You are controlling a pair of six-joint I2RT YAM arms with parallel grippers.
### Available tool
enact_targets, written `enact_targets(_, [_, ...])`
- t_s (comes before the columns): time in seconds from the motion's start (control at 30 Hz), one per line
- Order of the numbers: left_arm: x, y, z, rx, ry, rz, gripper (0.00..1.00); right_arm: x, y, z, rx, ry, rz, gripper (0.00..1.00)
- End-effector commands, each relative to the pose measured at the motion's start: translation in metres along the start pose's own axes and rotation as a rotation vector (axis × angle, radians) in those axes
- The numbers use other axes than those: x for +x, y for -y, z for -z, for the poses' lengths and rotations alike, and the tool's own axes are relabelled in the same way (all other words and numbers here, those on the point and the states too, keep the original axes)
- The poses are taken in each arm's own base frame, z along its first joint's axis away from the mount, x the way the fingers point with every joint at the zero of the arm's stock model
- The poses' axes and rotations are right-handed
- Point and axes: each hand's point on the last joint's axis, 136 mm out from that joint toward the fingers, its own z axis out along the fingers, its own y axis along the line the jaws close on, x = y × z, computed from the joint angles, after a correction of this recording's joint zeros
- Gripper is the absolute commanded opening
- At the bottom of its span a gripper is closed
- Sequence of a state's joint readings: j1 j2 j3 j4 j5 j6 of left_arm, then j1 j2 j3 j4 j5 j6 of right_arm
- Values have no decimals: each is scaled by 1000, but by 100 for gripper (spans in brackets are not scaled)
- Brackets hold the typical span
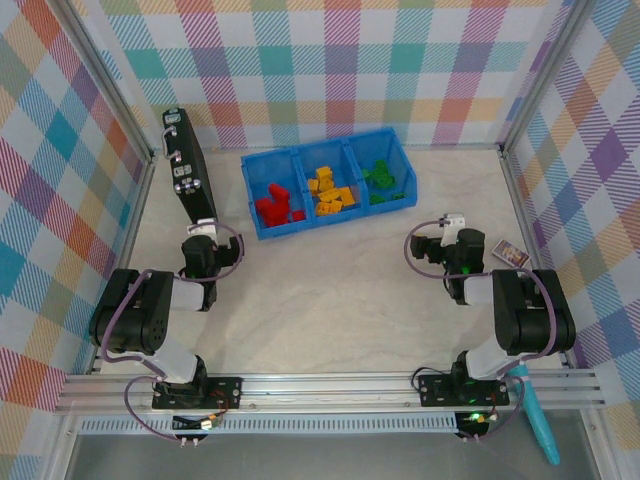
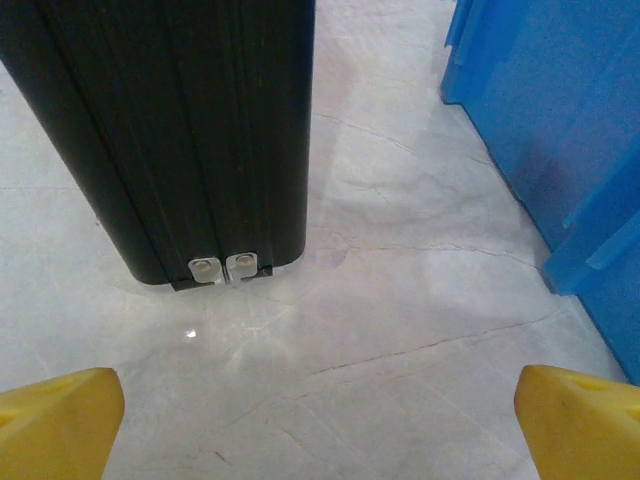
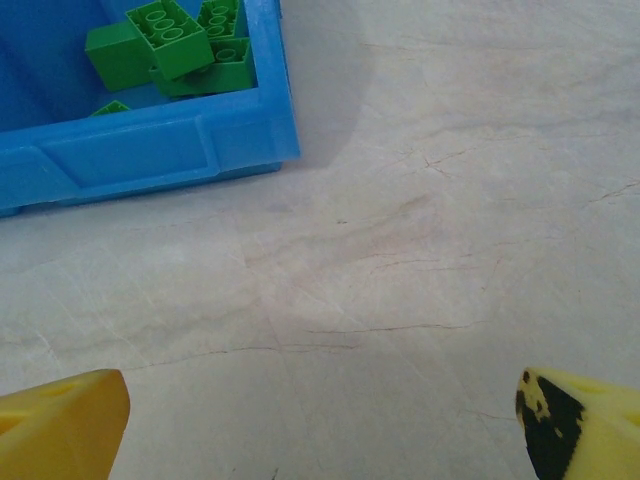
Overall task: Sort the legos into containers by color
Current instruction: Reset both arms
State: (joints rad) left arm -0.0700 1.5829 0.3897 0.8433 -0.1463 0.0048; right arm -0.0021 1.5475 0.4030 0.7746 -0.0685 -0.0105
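Already the legos (image 1: 332, 192) lie inside the containers (image 1: 300, 224), red in the left bin, orange-yellow in the middle, green in the right. The tray's long axis runs across the far side of the table (image 1: 330, 310). Its green end sits ahead and left of the right gripper (image 3: 320, 420), its red end to the right of the left gripper (image 2: 320, 420), which faces a black device (image 2: 180, 130). Both grippers stand wide and empty, about equally near, so sorting looks finished.

On the silver rail (image 1: 330, 385), black bolted plates (image 1: 225, 388) carrying a left arm (image 1: 150, 320) and right arm (image 1: 515, 315) in black and white. Greyish-purple cables (image 1: 108, 335) looping above the rail. Left gripper (image 2: 320, 430) tipped in yellow wedges; right gripper (image 3: 320, 430) likewise, one tip smudged black.
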Motion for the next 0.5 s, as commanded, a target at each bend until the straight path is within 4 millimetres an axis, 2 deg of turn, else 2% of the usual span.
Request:
enact_targets(0.0, [-15, 5, -2, 15, 42, -11, 100, -21, -1, 1, -14, 66, -7, 99])
enact_targets(0.47, [-15, 5, -2, 14, 43, -10, 100, -21, -2, 0, -14, 64, 1, 99])
